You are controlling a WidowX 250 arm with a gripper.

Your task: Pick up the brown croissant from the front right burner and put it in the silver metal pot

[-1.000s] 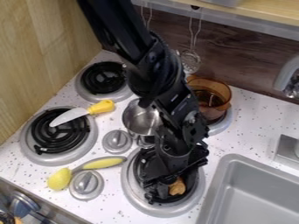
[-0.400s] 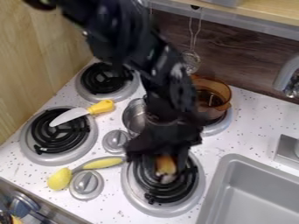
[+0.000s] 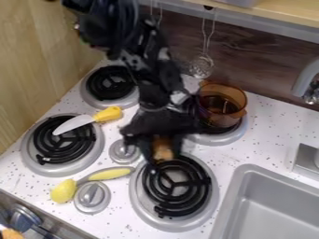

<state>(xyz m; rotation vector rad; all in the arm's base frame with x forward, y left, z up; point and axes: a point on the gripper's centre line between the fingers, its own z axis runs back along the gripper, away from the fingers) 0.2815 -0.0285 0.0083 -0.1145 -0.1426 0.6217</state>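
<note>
While a pale counter [image 3: 265, 147] with dark speckles carries everything, a wall of light wood [image 3: 44, 60] with fine grain stands at its left side. Behind it is a darker wood-patterned panel [image 3: 265, 58]. The black arm enters from the top, and its gripper [image 3: 163, 159] hangs over the far edge of the nearest burner. At right, a grey sink [image 3: 243, 171] with rounded corners is set into the counter, and above it a smooth metal faucet [image 3: 305, 84] bends down.

Four round burners have shiny grey rims: the nearest burner [image 3: 202, 186], the left burner [image 3: 46, 149], the far left burner [image 3: 109, 84] and the far right burner [image 3: 215, 139]. Black coils, ridged and spiral, show on them. A see-through amber pot [image 3: 221, 100] stands on the far right one. A knife [image 3: 76, 123] with a pale blade and a yellow handle lies across the left one. Near the front, a utensil [image 3: 111, 174] has a yellow and grey handle and a rounded yellow end. Two grey round knobs [image 3: 92, 196] have raised grips. A perforated metal strainer [image 3: 201, 66] hangs by its wire handle against the panel.

The smallest is a tan-brown object [image 3: 163, 148], of smooth look; the jaws are gripping it, above the edge of the nearest burner.
</note>
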